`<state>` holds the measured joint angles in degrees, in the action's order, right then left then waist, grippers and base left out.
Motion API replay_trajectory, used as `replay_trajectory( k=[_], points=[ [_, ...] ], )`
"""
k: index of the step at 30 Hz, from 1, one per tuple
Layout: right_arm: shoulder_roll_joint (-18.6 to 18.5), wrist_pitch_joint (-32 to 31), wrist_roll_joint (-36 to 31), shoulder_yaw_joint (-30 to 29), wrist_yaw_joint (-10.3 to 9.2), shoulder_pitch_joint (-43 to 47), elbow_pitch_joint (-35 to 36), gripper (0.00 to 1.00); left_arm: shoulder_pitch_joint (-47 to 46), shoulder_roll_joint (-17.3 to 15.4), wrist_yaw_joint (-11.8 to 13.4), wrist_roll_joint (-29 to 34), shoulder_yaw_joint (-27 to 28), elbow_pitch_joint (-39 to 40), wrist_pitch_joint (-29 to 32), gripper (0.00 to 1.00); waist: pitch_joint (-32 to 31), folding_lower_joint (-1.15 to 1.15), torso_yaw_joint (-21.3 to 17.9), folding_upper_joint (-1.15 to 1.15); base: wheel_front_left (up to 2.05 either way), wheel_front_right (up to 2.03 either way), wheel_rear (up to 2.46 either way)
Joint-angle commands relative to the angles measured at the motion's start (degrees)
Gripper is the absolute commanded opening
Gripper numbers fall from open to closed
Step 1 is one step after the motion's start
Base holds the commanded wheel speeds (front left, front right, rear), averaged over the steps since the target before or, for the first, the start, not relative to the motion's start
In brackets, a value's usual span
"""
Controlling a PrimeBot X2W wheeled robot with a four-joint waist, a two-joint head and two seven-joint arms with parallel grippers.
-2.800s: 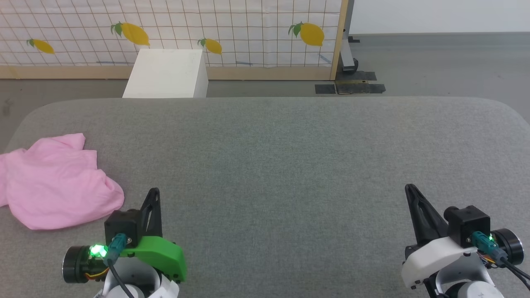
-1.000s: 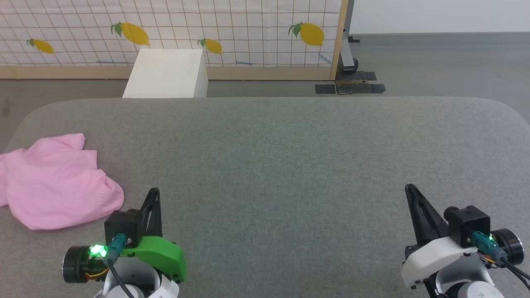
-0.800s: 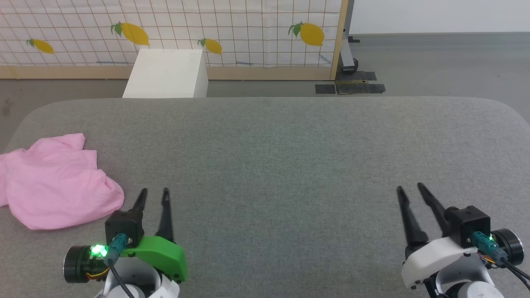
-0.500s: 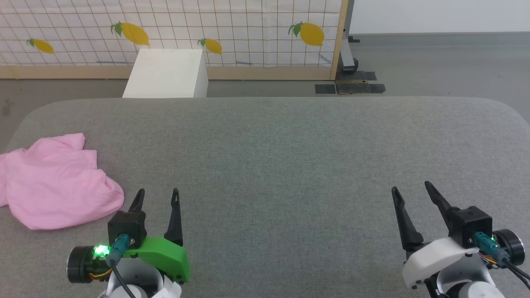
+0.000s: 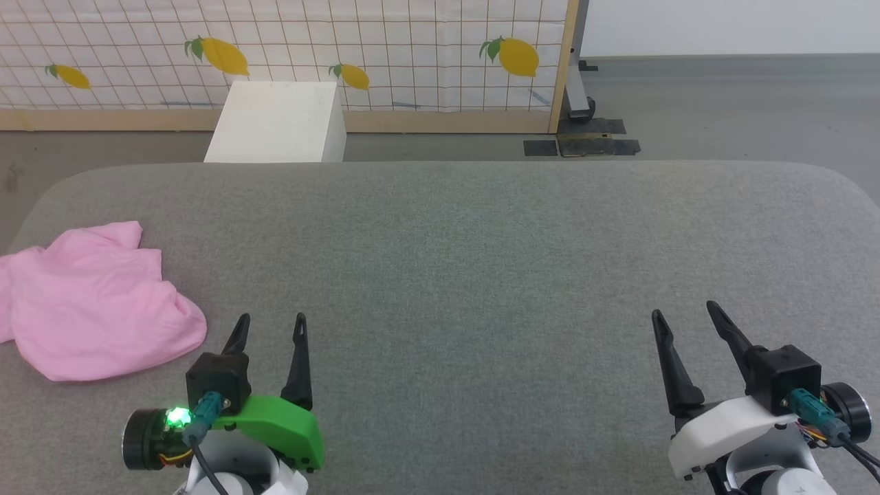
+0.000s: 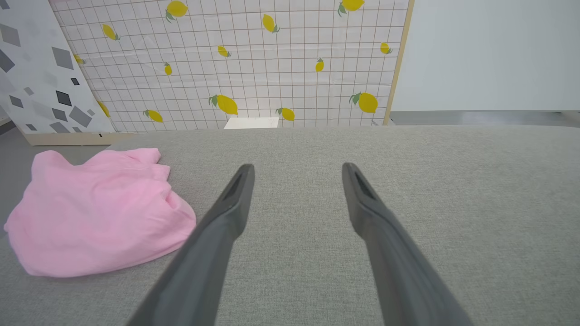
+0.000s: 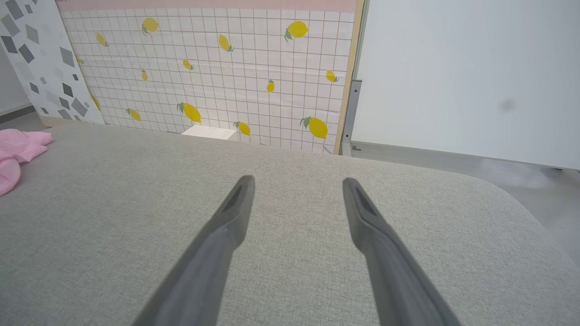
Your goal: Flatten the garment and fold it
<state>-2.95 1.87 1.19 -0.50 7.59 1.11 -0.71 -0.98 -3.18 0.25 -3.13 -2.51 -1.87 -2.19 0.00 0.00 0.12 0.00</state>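
Re garment [image 5: 96, 302]: lies as a crumpled pink heap on the left end of the desk [image 5: 467, 240], with its left part cut off by the head view's edge. Not flattened, not folded. Matches the earlier frames in spot and shape, no shift.

Nearest to it, left end effector [image 5: 271, 317]: sits just right of the heap's near edge, apart from it, not touching. Released now, fingers [image 5: 298, 364] spread with bare desk between them, versus pinched together a second ago. Also sits slightly further right in head view than before. Left wrist view agrees: same spread, pink heap off to the left of the fingers.

Right end effector [image 5: 684, 309]: well apart, at the desk's right side. Likewise released after being clenched, grasping nothing.

Beyond the desk: white box [image 5: 278, 124] on the floor [image 5: 722, 103], lemon-print panel [image 5: 412, 48] behind it, both unchanged.
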Motion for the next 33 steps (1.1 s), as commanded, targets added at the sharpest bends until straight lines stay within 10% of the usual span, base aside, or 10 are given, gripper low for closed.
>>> replay_trajectory(
  k=[1,33],
  points=[
    [0.0,0.6,0.6,-0.2,-0.02,-0.3,-0.2,1.0,-1.0,0.0,0.3,-0.8,-0.2,-0.4,-0.7,1.0,0.0,0.0,0.0,0.0,0.0,0.0,0.0],
    [0.0,4.1,3.2,-0.9,-0.04,-0.5,-1.7,1.0,-1.0,-1.4,2.1,-5.9,-1.9,-1.9,-3.9,1.0,-0.3,0.0,0.3,0.0,0.0,0.0,0.0]
  ],
)
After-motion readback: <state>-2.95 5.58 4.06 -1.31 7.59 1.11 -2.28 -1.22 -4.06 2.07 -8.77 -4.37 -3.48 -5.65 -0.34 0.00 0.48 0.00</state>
